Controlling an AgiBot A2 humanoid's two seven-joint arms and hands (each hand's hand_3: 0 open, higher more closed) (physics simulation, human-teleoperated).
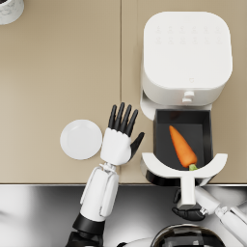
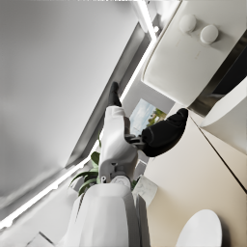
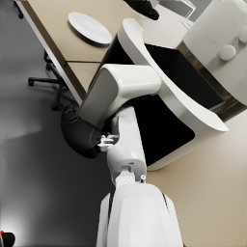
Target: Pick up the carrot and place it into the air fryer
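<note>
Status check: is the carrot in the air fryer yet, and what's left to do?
Done: the carrot lies in the air fryer's open drawer. The left hand is spread over the table, holding nothing, beside the bare white plate. In hand: the right hand is at the drawer handle. Left: likely just pushing the drawer shut.

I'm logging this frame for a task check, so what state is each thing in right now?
air fryer drawer: pulled open, its handle held by the right hand
carrot: lying inside the drawer
air fryer: upright on the table
plate: empty, flat on the table
left hand: holding nothing, fingers spread, between plate and drawer
</note>
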